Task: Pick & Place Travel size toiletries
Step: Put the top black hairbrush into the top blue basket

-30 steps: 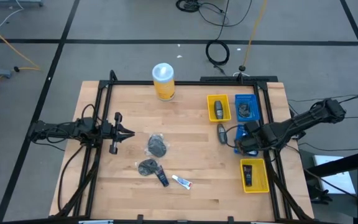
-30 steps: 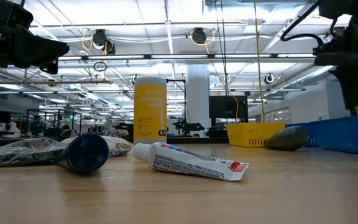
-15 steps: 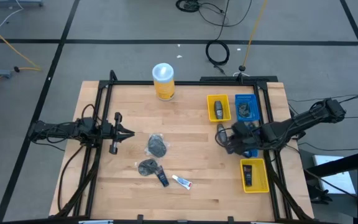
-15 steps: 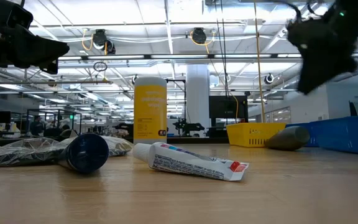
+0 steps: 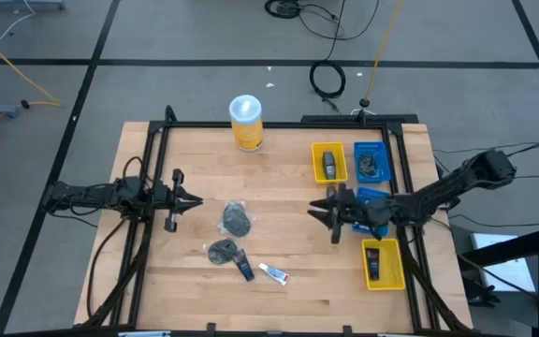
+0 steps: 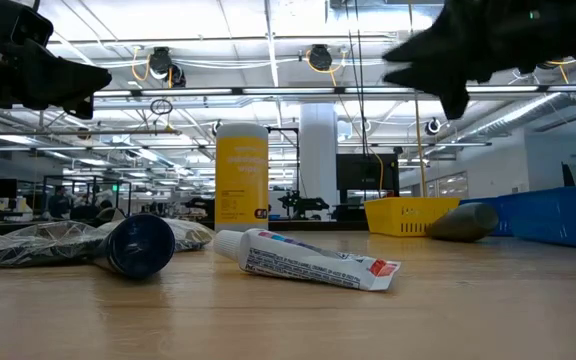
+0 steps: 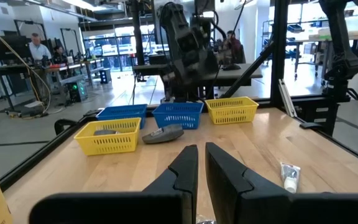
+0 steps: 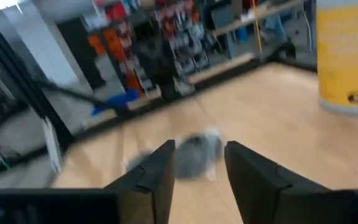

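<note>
On the table's middle lie two dark grey pouches (image 5: 237, 219) (image 5: 221, 250), a dark-blue bottle (image 5: 242, 269) and a white tube (image 5: 273, 273), all flat on the wood. A grey oval piece (image 6: 465, 222) rests on the table beside the blue tray (image 6: 568, 215); my right arm hides it from above. My right gripper (image 5: 318, 211) hovers open, pointing toward the pouches, one of which shows blurred ahead of its fingers (image 8: 194, 152). My left gripper (image 5: 192, 198) waits shut at the table's left side, left of the pouches.
A tall yellow canister (image 5: 246, 122) stands at the far edge. Along the right side sit a yellow tray (image 5: 328, 162) and a blue tray (image 5: 371, 161) with items inside, a second blue tray (image 5: 374, 197) under my right arm, and a near yellow tray (image 5: 382, 262).
My right gripper has swung from above the blue tray at the table's right side toward the table's middle, passing over the grey oval piece, and has tipped from pointing down to nearly level. The toiletries have stayed where they were.
</note>
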Controlling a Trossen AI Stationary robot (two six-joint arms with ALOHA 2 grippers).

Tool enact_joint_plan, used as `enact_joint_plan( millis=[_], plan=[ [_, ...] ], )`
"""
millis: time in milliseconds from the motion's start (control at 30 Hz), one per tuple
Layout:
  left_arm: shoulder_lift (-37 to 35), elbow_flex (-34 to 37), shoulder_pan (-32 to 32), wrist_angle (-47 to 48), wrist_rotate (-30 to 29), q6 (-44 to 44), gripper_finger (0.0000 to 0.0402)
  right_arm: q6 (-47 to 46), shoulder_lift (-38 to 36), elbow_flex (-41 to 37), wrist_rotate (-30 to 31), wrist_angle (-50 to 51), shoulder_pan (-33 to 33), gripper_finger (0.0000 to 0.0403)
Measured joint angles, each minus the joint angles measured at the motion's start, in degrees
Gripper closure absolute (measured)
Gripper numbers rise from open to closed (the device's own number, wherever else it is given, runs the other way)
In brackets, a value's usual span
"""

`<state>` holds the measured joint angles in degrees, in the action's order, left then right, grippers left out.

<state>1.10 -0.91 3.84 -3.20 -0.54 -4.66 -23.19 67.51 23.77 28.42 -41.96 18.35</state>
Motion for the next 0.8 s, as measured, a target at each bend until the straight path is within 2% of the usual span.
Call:
enact_joint_plan(
  millis=[233, 400, 800],
  plan=[
    [0.0, 0.0, 0.0, 0.0, 0.0, 0.0, 0.0369, 0.1, 11.3, 2.9, -0.2, 0.0, 0.2, 0.0198],
    [0.0, 0.0, 0.0, 0.0, 0.0, 0.0, 0.0369, 2.6, 19.4, 7.3, -3.3, -0.1, 0.1, 0.0163],
    [0.0, 0.0, 0.0, 0.0, 0.0, 0.0, 0.0369, 14.7, 38.6, 22.5, -3.5, 0.3, -1.6, 0.0151]
  ],
)
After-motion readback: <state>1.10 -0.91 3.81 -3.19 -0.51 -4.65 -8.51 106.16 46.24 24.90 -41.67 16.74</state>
